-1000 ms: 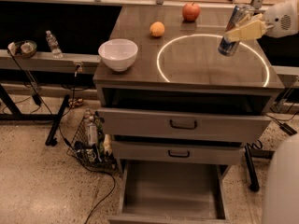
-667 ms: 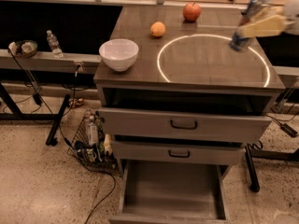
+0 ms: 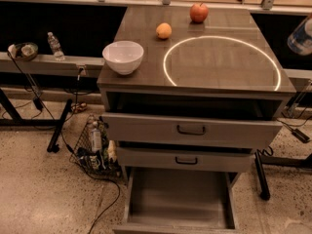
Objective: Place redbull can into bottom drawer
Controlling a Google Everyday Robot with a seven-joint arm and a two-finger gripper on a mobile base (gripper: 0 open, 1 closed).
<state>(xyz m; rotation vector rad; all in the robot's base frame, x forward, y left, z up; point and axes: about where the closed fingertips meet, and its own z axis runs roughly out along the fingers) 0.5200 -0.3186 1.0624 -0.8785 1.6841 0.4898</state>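
One redbull can (image 3: 301,35) shows as a pale blue-and-silver blur at the right edge, cut off by the frame, tilted and just off the right end of the worktop (image 3: 219,67). The claw is not in view there, but it is clamped on the can. The worktop carries three things, well apart from the can: one white bowl (image 3: 123,56) at the front left corner, one orange (image 3: 164,30) behind it, and one red apple (image 3: 199,12) near the back edge. One bright ring is lit on its right part. Below are three grey drawers: the top drawer (image 3: 190,129) and middle drawer (image 3: 185,160), each with one dark handle, and the bottom drawer (image 3: 178,199) pulled far out, its grey inside bare. One clear water bottle (image 3: 55,46) stands on the ledge at left.
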